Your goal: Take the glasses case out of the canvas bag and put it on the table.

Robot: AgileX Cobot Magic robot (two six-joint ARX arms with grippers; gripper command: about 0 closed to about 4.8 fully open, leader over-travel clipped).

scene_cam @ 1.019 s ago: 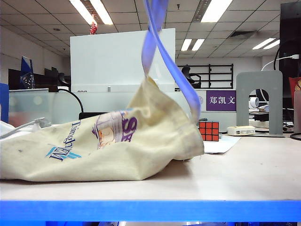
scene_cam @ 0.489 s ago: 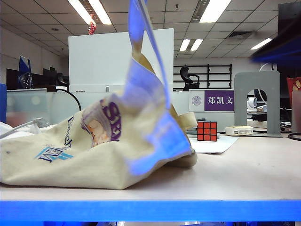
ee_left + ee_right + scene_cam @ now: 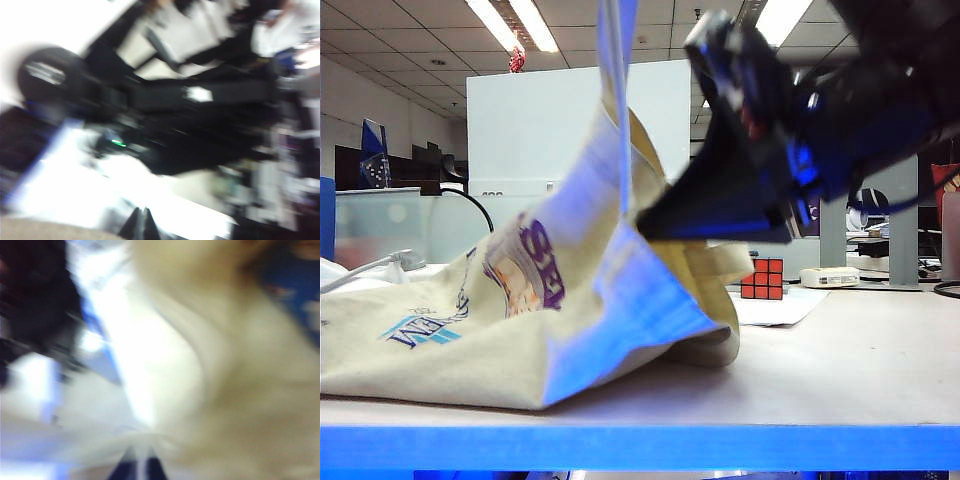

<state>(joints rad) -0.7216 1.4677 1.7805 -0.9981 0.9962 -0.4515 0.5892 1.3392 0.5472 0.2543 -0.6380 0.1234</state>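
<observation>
The cream canvas bag [image 3: 470, 330] lies on the pale table [image 3: 840, 370], its mouth side pulled up by a blue strap [image 3: 617, 100] that runs out of the exterior view's top. My left gripper [image 3: 142, 226] is not in the exterior view; its wrist view is blurred and shows the tips pressed together on a thin pale strip. My right gripper [image 3: 645, 218] comes in from the upper right, its tips at the bag's raised mouth. In the blurred right wrist view my right gripper [image 3: 138, 465] faces cream cloth [image 3: 240, 390], jaws almost together. The glasses case is hidden.
A Rubik's cube [image 3: 763, 278] stands behind the bag on a sheet of paper [image 3: 775, 306]. A small white box [image 3: 830, 277] and a grey arch-shaped stand [image 3: 895, 230] are at the back right. The blue front edge [image 3: 640, 447] bounds the table.
The black right arm has swung in from the upper right down to the bag's mouth. The strap has drawn the mouth side higher and leftward, folding the bag up.
</observation>
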